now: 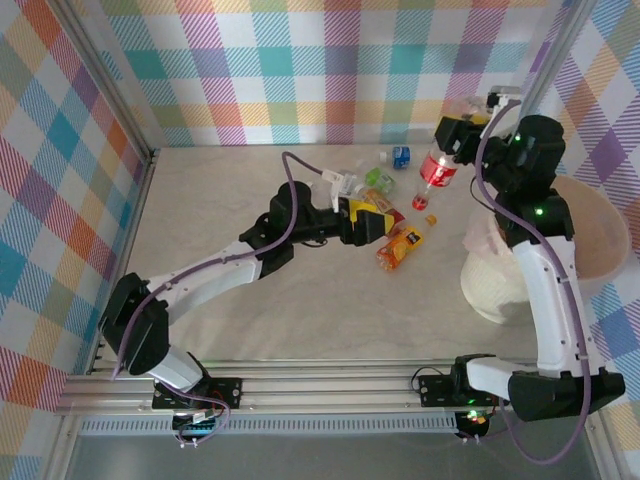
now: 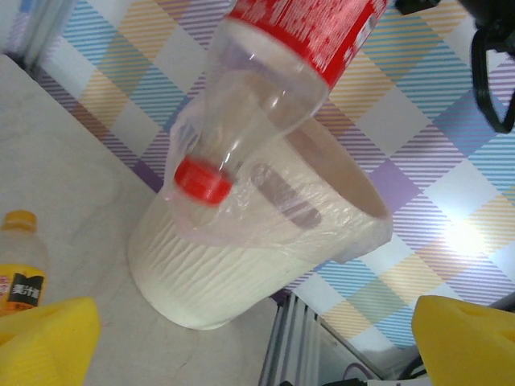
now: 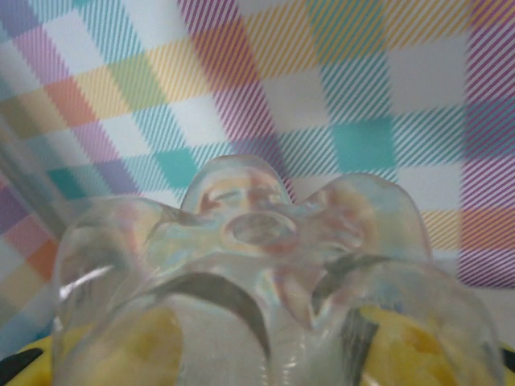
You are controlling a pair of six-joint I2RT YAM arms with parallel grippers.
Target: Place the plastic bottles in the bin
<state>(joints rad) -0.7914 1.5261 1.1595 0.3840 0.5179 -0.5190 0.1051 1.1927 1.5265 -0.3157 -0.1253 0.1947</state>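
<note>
My right gripper (image 1: 462, 135) is shut on a clear bottle with a red label (image 1: 437, 165), holding it by the base, red cap (image 2: 203, 178) down, above the table left of the bin (image 1: 600, 240). In the right wrist view the bottle's lobed base (image 3: 265, 241) sits between the yellow pads (image 3: 418, 346). My left gripper (image 1: 385, 222) is open at the table's middle, yellow fingertips (image 2: 40, 342) wide apart with nothing between them. An orange-labelled bottle (image 1: 400, 245) lies just right of it. The cream bin (image 2: 241, 265) stands right of the hanging bottle.
More bottles lie behind the left gripper: a green one (image 1: 378, 178), a blue one (image 1: 401, 156) and a clear one (image 1: 340, 180). An orange cap (image 1: 432, 217) is on the orange bottle. Plaid walls enclose the table. The metal rail (image 1: 330, 385) runs along the near edge.
</note>
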